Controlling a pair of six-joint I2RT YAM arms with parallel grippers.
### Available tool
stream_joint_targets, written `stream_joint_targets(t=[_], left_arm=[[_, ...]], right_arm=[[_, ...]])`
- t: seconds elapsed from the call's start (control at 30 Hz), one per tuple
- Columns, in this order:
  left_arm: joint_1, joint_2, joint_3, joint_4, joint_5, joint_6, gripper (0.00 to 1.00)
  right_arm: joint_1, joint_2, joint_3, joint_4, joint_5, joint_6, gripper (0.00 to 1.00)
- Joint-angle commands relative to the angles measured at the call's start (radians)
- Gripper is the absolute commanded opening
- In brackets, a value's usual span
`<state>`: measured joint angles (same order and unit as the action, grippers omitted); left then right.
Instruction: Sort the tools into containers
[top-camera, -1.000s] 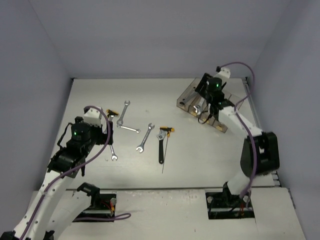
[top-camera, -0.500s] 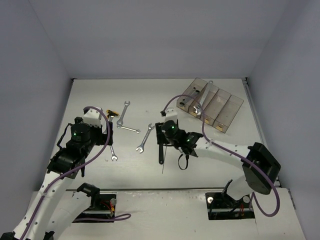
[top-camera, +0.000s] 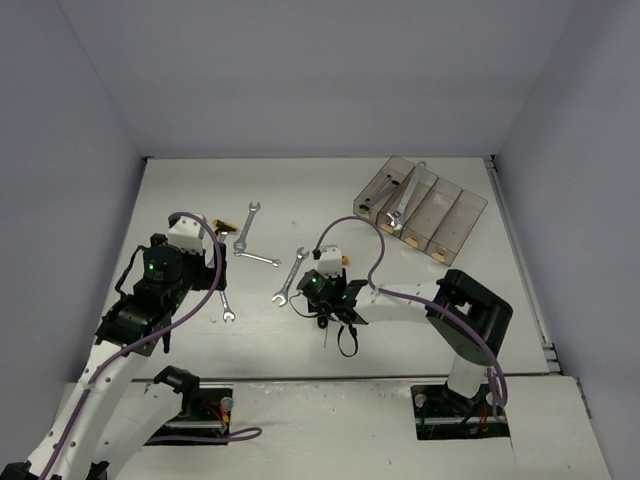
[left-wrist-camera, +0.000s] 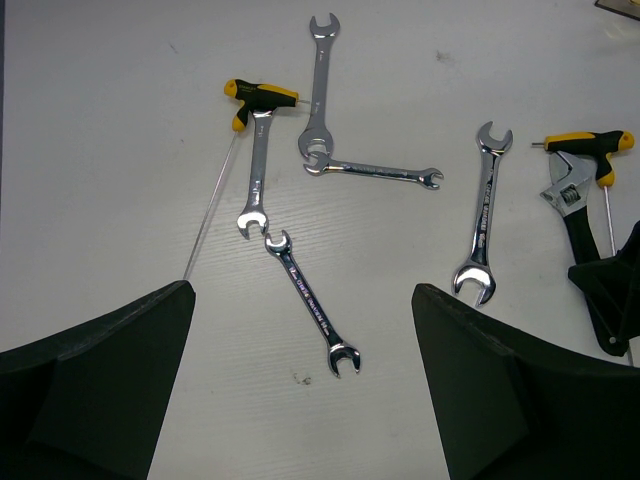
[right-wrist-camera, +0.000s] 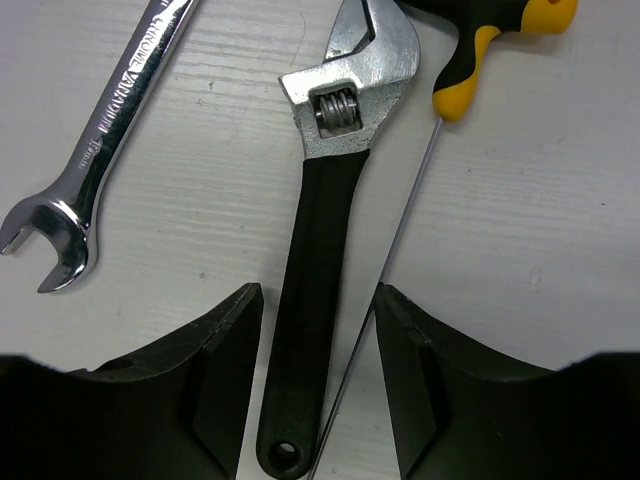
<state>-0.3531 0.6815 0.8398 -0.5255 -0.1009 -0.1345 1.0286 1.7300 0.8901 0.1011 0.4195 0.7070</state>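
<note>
Desk (top-camera: 420, 300): white
Containers (top-camera: 455, 225): far right corner, wrench (top-camera: 398, 210) showing inside
Left gripper (left-wrist-camera: 300, 295): spread wide over loose wrenches (left-wrist-camera: 305, 300)
Right gripper (right-wrist-camera: 318, 300): parted, straddling adjustable wrench (right-wrist-camera: 320, 250) (black handle between fingers, untouched), mid-desk, beside yellow-handled driver (right-wrist-camera: 470, 70)

Top cam overlooks whole table (top-camera: 300, 190) fr above; both wrist cams, closer, share adj. wrench (right-wrist-camera: 310, 300).

We look down on a white table (top-camera: 300, 190), its top lightly scuffed, with one small dark mark (left-wrist-camera: 299, 379). Plain pale grey walls (top-camera: 300, 80) close it in behind and at both sides.
</note>
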Motion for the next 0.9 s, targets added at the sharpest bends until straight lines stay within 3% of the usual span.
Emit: stream_joint_targets(t=[0.0,0.27,0.53,0.87], left_arm=[[-0.001,0.006,0.021,0.057,0.004,-0.006,0.88],[-0.001,-0.002,0.019,0.054,0.001,-0.004,0.88],[-0.003,-0.004,0.019,0.053,0.003,-0.005,0.88],[-0.004,0.010,0.019,0.050,-0.006,-0.004,0.88]], right_arm=[[0.010,0.041,0.062,-0.006,0.069,0.065,0.45],[0.015,0.097,0.115,-0.025,0.093,0.064,0.45],[0.030,0.045,0.183,-0.096,0.209,0.054,0.46],[0.000,0.140,0.314,-0.248,0.149,0.123,0.45]])
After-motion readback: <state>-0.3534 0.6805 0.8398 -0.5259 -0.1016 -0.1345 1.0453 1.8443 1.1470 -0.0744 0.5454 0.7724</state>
